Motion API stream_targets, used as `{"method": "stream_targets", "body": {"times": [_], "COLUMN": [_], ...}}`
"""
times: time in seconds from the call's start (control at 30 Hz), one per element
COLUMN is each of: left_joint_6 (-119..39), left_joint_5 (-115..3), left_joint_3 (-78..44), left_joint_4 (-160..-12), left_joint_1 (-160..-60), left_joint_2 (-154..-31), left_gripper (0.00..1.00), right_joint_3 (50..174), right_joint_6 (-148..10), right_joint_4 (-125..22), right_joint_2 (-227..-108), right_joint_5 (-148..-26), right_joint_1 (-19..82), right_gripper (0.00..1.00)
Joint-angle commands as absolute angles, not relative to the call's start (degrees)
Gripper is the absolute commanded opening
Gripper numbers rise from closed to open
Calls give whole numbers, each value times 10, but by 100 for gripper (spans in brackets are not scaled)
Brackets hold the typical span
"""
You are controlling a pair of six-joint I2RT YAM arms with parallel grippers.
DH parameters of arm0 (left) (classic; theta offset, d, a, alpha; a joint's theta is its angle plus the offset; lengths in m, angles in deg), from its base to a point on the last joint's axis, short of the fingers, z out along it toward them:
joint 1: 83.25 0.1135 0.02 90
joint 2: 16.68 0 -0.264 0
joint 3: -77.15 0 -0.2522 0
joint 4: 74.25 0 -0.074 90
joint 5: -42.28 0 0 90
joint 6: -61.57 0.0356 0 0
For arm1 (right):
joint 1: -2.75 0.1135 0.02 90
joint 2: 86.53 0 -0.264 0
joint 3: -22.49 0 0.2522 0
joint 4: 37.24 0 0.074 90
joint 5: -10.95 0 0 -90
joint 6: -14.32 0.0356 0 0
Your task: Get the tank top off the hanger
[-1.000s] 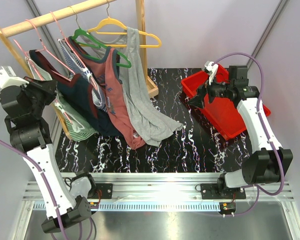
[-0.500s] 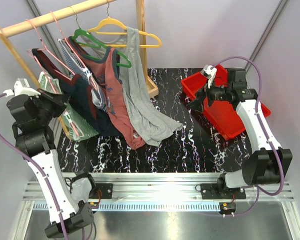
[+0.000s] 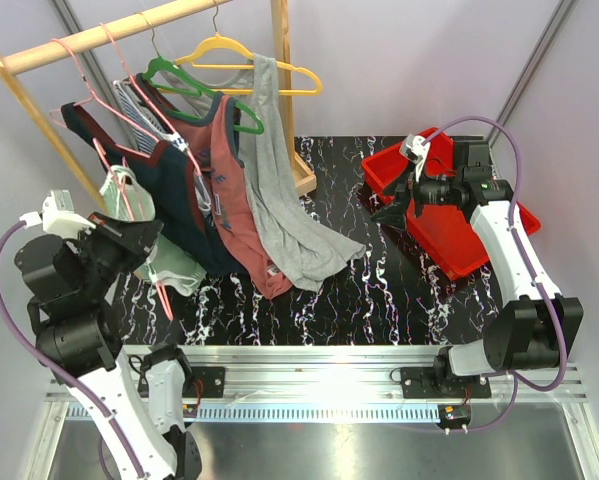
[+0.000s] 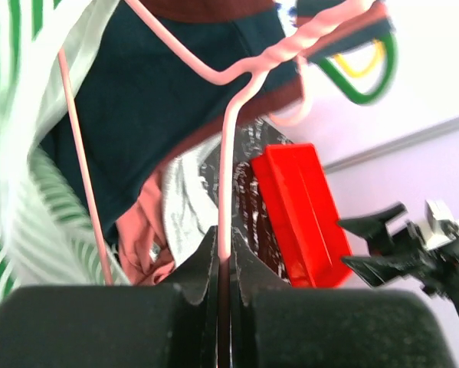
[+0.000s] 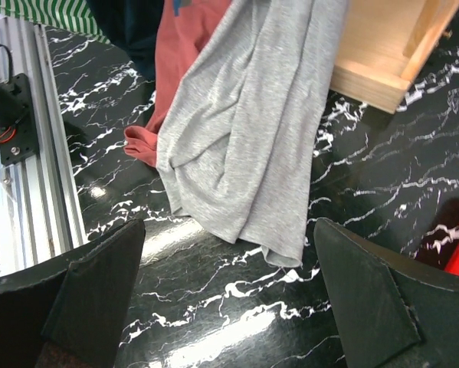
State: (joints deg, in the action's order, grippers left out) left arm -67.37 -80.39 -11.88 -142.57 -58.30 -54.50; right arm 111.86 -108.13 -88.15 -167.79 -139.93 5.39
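The left gripper (image 3: 139,236) is clamped on the thin pink wire of a hanger (image 4: 226,169). In the left wrist view the fingers (image 4: 202,264) are pressed together, with the wire rising straight out of them to the twisted neck. The hanger is held high over the left of the table (image 3: 379,290), tilted, below the wooden rail (image 3: 109,35).

The striped top (image 3: 174,262), green and white, hangs from this hanger. It lies just beside the gripper, on the table side in the top view. In the wrist view it fills the left edge, touching or almost touching the finger there. Which of the two it is cannot be told.

A navy top (image 3: 169,190) hangs just behind the striped one. Past it are a red top (image 3: 234,200) and a grey top (image 3: 279,200), whose hems lie on the table.

The right gripper (image 3: 397,195) has its fingers spread wide with nothing between them. It hovers by the left side of the red bin (image 3: 449,225), well apart from the striped top. Its wrist view looks down on the grey top's hem.
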Motion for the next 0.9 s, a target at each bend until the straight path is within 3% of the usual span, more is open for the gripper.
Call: {"method": "stream_targets", "body": {"times": [0.0, 0.27, 0.53, 0.87], "left_joint_6": [-656, -651, -713, -776], "left_joint_5": [-891, -960, -1067, -1156], "left_joint_3": [-61, 42, 59, 32], "left_joint_4": [-1446, -1526, -1530, -1516], "left_joint_1": [-582, -582, -593, -594], "left_joint_2": [-542, -544, -522, -475], "left_gripper": [0, 0, 0, 0], "right_joint_3": [1127, 1142, 1160, 1211], "right_joint_6": [-1118, -1155, -1151, -932], "right_joint_4": [-877, -904, -911, -751], "right_joint_2": [-1670, -1672, -1658, -1652], "right_joint_5": [-1446, -1478, -1500, -1439], "right_joint_1": [59, 92, 150, 303], "right_gripper": [100, 100, 100, 100]}}
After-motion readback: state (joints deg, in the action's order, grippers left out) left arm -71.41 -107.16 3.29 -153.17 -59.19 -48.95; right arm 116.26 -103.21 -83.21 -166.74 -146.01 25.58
